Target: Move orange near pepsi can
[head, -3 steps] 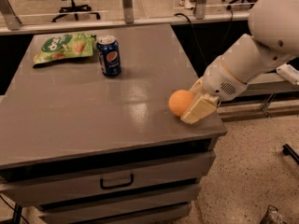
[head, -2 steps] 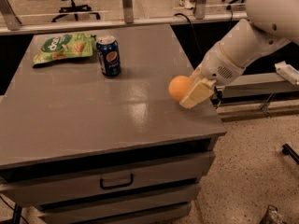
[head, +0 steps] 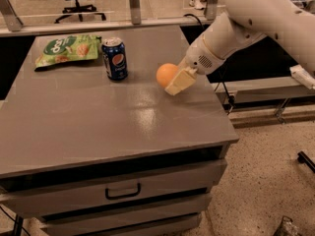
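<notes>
Well toward the right edge of the grey table, in its back half, the gripper has its jaws clamped on the orange. One cream finger shows on the fruit's right side (the other is hidden behind it). Whether the orange touches the tabletop I cannot tell. The white arm reaches in from beyond the right edge. The pepsi can stands upright nearer the back edge, left of the orange and apart from it. A green snack bag lies flat by the back left corner, just beside the can.
</notes>
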Available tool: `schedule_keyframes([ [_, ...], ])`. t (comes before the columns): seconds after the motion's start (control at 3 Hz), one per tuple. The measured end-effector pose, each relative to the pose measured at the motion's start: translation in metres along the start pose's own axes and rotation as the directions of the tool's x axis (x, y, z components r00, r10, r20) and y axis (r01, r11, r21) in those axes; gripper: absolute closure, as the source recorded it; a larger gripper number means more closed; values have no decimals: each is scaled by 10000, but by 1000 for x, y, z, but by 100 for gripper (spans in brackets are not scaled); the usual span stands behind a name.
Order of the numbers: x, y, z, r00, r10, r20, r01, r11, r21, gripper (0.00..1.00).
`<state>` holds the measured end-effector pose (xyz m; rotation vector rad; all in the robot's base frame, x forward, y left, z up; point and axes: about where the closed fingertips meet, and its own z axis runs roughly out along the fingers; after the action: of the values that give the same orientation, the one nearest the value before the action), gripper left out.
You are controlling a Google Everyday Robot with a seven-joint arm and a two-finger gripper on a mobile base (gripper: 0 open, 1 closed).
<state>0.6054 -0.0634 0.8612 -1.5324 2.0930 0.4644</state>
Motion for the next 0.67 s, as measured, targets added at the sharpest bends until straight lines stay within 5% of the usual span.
schedule_keyframes([
  [0.67,-48,-16,32,9954,-161,949,149,9998,137,100],
])
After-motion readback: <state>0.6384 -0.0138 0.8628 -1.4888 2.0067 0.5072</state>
